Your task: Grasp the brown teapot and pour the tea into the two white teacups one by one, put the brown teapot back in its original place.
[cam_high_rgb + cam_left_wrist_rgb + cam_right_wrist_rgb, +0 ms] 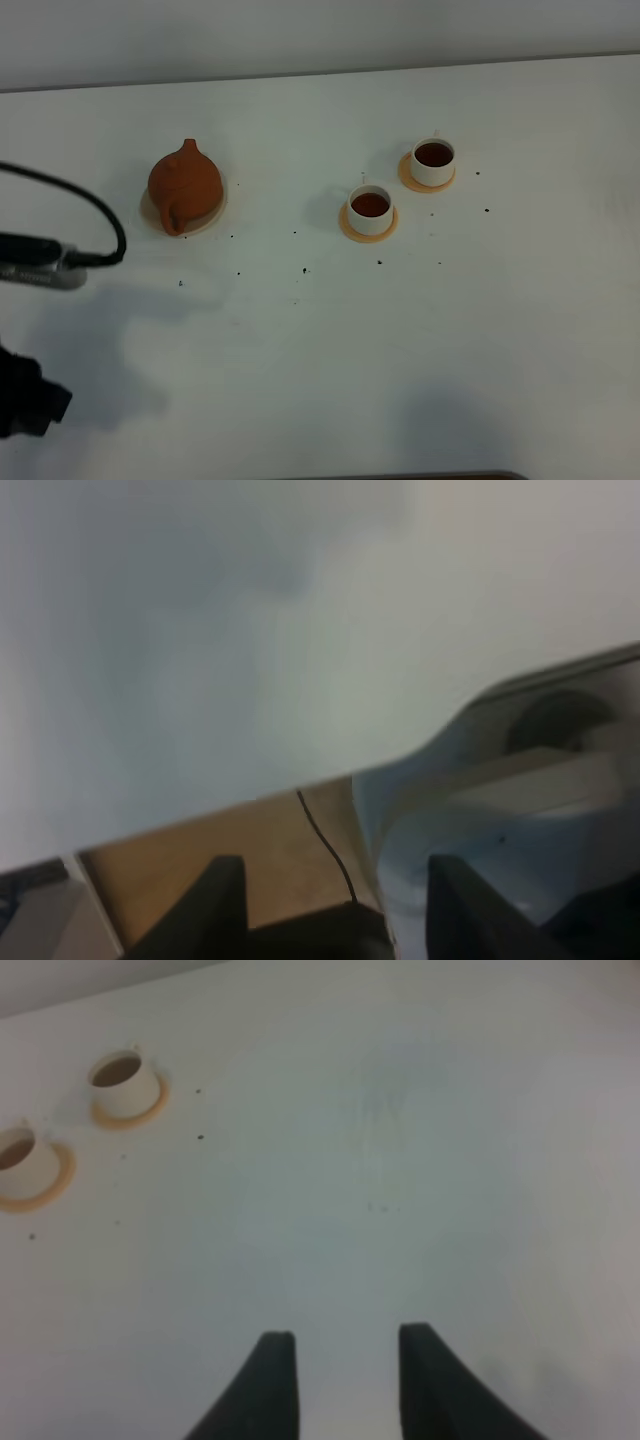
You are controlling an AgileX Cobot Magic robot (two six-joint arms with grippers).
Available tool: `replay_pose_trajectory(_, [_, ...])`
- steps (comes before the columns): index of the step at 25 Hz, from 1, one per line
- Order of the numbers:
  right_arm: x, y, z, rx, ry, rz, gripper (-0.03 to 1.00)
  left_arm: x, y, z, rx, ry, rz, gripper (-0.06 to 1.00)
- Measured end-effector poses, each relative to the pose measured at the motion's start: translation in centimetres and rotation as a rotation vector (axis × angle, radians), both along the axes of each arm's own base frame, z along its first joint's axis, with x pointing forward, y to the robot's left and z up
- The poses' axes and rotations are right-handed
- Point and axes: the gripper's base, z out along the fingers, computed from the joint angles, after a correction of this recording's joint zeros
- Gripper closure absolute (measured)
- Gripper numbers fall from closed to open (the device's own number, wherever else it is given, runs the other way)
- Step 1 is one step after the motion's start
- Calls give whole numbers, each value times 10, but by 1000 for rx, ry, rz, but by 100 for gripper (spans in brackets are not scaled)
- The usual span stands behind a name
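Brown teapot (pixel 185 187) seated upright on the pale saucer (pixel 221 210), upper left of the exterior high frame, handle toward the lower left. Both white teacups right of centre: nearer cup (pixel 370 208) and farther cup (pixel 433 160), each on an orange-tan coaster and each showing dark tea inside. Judged from this layout: pouring done into 2 cups, teapot back on its original place, task at its closing step. Next move likely no more than clearing the arms from the table (pixel 400 350), without brushing the teapot.

Left arm low at the left edge of the exterior high frame, well apart from the teapot, only dark links and a looping cable (pixel 90 210) visible. In the left wrist view, left gripper (pixel 335 900) aimed off past the table edge toward a wooden surface and a pale grey unit; 2 dark fingers (pixel 215 900) spread apart, released, nothing between them.

Right arm absent from the exterior high frame. In the right wrist view, right gripper (pixel 335 1370) hovering over bare table, fingers (pixel 270 1380) parted and empty, the 2 cups at the upper left of that frame, well apart.
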Motion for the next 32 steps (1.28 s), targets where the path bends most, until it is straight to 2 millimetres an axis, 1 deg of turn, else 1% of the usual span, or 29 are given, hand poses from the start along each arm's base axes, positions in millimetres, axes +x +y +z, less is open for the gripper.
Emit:
replay_pose_trajectory(3, [0, 0, 0, 0, 0, 0, 73, -30, 5, -11, -5, -41, 8, 53])
replay_pose_trajectory(4, [0, 0, 0, 0, 0, 0, 73, -38, 6, -14, -6, -50, 13, 53])
replay_pose_trajectory(6, [0, 0, 0, 0, 0, 0, 73, -48, 8, -13, -20, -120, 30, 53])
replay_pose_trajectory(7, [0, 0, 0, 0, 0, 0, 73, -52, 8, -12, -29, -166, 40, 53])
replay_pose_trajectory(10, [0, 0, 0, 0, 0, 0, 73, -59, 11, -10, -30, -234, 74, 54])
replay_pose_trajectory(13, [0, 0, 0, 0, 0, 0, 73, -63, 14, -8, -17, -272, 107, 54])
replay_pose_trajectory(18, [0, 0, 0, 0, 0, 0, 73, -66, 15, -5, -18, -305, 112, 54])
replay_pose_trajectory(22, [0, 0, 0, 0, 0, 0, 73, -73, 16, -2, -29, -353, 114, 54])
replay_pose_trajectory(26, [0, 0, 0, 0, 0, 0, 73, -87, 18, 5, -51, -458, 115, 54])
replay_pose_trajectory(32, [0, 0, 0, 0, 0, 0, 73, -116, 23, 14, -95, -662, 119, 54])
